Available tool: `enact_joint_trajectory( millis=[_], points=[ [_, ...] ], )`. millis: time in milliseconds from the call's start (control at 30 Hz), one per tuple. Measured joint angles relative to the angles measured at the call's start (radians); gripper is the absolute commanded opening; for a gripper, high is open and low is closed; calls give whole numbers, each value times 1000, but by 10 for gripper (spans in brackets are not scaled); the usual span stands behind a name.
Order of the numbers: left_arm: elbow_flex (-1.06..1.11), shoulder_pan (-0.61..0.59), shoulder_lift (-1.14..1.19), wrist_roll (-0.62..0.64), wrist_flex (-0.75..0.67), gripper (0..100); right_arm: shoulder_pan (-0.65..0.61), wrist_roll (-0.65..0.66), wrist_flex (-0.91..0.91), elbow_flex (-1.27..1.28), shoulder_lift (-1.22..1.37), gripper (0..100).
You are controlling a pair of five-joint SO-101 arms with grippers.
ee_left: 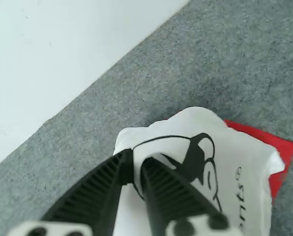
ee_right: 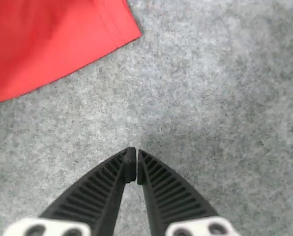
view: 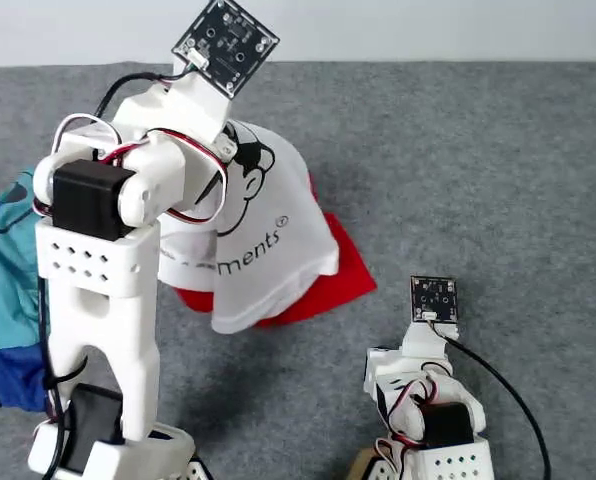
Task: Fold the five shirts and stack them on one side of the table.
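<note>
While a grey, felt-like cover [view: 498,180] spreads over the whole table, a plain white wall [view: 398,30] runs along its far edge. Near the middle sits a white shirt [view: 268,240] with a black cartoon print and lettering, bunched at its far end and draping down in soft folds. It lies over a red shirt [view: 343,275], which is flat on the cover and pokes out beyond the white one. At the table's left edge a rumpled teal shirt [view: 3,270] rests on a dark blue one [view: 8,375]. The left gripper [ee_left: 136,158] is clenched on the white shirt's bunched end. The right gripper [ee_right: 135,152], jaws pressed together with nothing between them, hangs over bare cover near the red shirt's corner.
</note>
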Motion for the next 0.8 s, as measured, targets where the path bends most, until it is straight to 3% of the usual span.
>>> enact_joint_trajectory(
  millis=[100, 267, 400, 500, 667, 800],
  points=[
    [-15, 0, 0, -5, 0, 24, 0, 0, 0, 0, 0, 9],
    [-23, 0, -23, -5, 2, 189, 0, 0, 0, 0, 0, 9],
    [-12, -32, -25, -6, 26, 207, 0, 0, 0, 0, 0, 9],
    [18, -55, -25, -6, 26, 191, 0, 0, 0, 0, 0, 9],
    [52, -68, -25, -18, 26, 0, 0, 0, 0, 0, 0, 9],
    [68, -66, -25, -49, 28, 3, 0, 0, 0, 0, 0, 9]
  ],
)
